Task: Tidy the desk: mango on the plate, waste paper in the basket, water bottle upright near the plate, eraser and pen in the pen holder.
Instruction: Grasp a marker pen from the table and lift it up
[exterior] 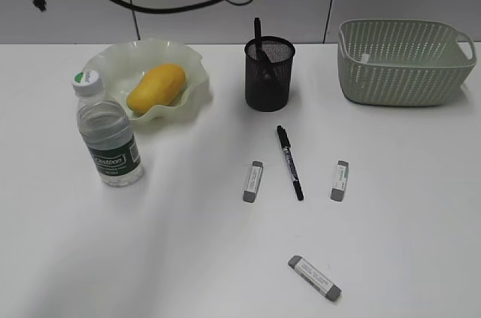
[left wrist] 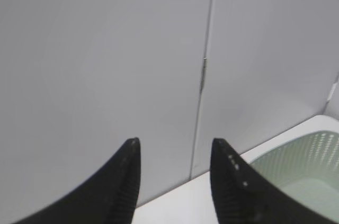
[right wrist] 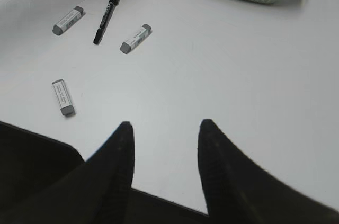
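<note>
Already the mango (exterior: 156,87) lies in the plate (exterior: 189,62) at the back left of the counter (exterior: 188,258). Just in front of the plate the bottle (exterior: 107,132) stands upright, its dark green label reading "Cestbon", its white cap marked with green. Behind the middle stands the mesh pen holder (exterior: 269,74) with a dark pen sticking up out of it. The basket (exterior: 404,60) sits at the back right; something small and white shows through its weave, too unclear to name.

In front of the holder a black marker (exterior: 289,162) lies loose, with print on its barrel too small to read. Three grey-ended erasers in white sleeves lie about it: one (exterior: 253,181) just to its left, one (exterior: 340,180) to its right, the third (exterior: 314,277) nearer the front edge. Their sleeve print is illegible too.

The left gripper (left wrist: 175,150) is raised, facing the wall panels above a corner of the basket, jaws apart and empty. The right gripper (right wrist: 164,128) hovers over bare counter, well clear of the erasers, jaws likewise apart with nothing between them.
</note>
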